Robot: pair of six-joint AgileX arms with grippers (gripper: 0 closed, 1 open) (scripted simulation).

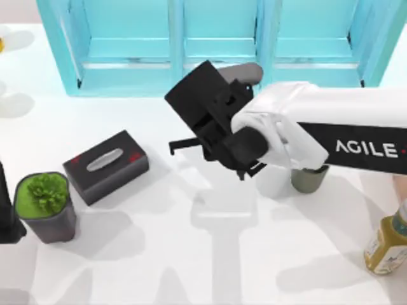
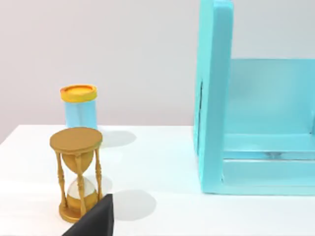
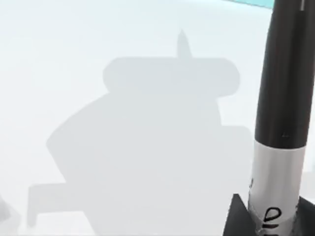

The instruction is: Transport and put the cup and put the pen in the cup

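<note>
Carrying the pen [image 3: 283, 98] is the step judged to be in hand: in the right wrist view its black barrel and silver band are seen clamped upright in the right gripper [image 1: 245, 171], whose fingers are closed on it. In the top view the right arm reaches in over the table [image 1: 191, 254] from the right, with the gripper held just left of the cup [image 1: 310, 179]. The cup stands upright on the table, partly hidden under the arm. The next move is judged to call for the pen to be brought over the cup's mouth, held near vertical, lowered inside and then released; a tilted or off-centre descent could catch the rim and tip the cup. Well to the left of the cup a tissue box [image 1: 106, 166] and a potted plant [image 1: 46, 206] are found, a yellow bottle [image 1: 386, 244] stands near it to the right, and a blue shelf [image 1: 216, 44] lies behind; none is judged to block the path. The left arm is parked far left of the cup, facing an hourglass [image 2: 76, 172] and a capped jar [image 2: 79, 105]; its fingers cannot be told.
</note>
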